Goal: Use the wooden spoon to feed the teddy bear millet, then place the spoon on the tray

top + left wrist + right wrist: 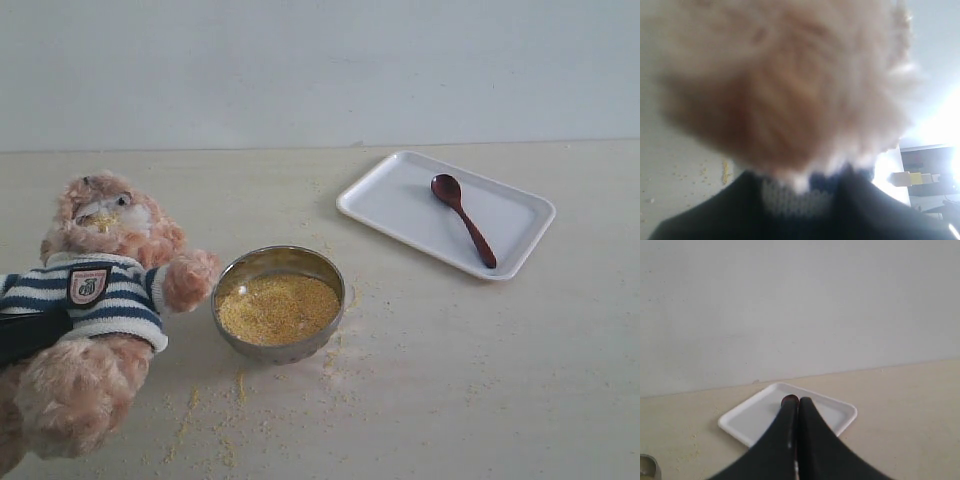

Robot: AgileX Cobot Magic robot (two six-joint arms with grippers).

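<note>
1. Left gripper [796,196]: its two dark fingers [715,215] clamp the striped torso of the bear [100,290], one on each side of the knit hem. In the exterior view the grip shows as a dark band at the left edge of the frame. It props the bear upright with its face and one paw turned toward the bowl [270,352], so the mouth is presented for feeding.

2. Right gripper [798,406]: its fingers are pressed together with nothing between them. It does not appear in the exterior view, so treat it as standing clear of the work area. In the right wrist view its tips point at the tray.

3. Spoon [463,220]: it lies flat on the tray [400,200] in the upper right of the exterior frame. The round end points up-left, the handle runs down-right, and all of it sits inside the rim. Judge the placing step complete.

4. Millet [278,307]: it fills the bowl at centre frame, just beside the bear's paw. Yellow grains cling to the bear's snout, which suggests the feeding is done. Loose grains are scattered on the table [480,380] below the bowl.
</note>
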